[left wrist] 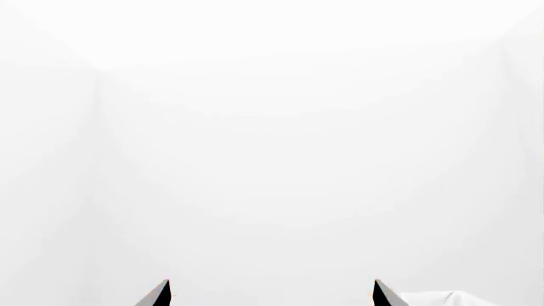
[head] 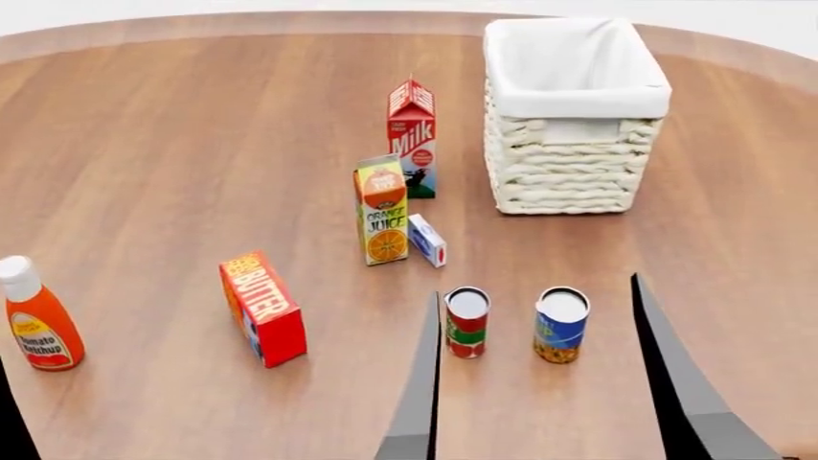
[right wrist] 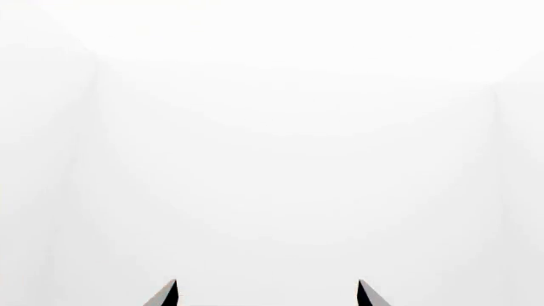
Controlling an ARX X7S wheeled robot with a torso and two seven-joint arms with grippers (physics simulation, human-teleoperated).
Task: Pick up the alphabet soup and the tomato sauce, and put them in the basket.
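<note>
Table (head: 192, 144): smooth wood grain, faint sheen. Basket (head: 562, 172): rough cream wicker, white cloth liner. 2 cans (head: 466, 323): glossy paper labels, silvery tops

In both wrist views we see only two dark tips of the left tool (left wrist: 271, 294) and the right tool (right wrist: 267, 293), cut by the picture edge; ahead of them everything is blank white.

Taking the orange juice carton (head: 381, 211) as landmark: milk carton (head: 412, 139) just behind, small box (head: 427, 241) just beside at right, basket (head: 574, 117) behind and right, tomato sauce (head: 466, 323) and alphabet soup (head: 560, 325) nearer and right, butter box (head: 262, 309) nearer left, ketchup bottle (head: 36, 316) far left. All on the table (head: 192, 144).
</note>
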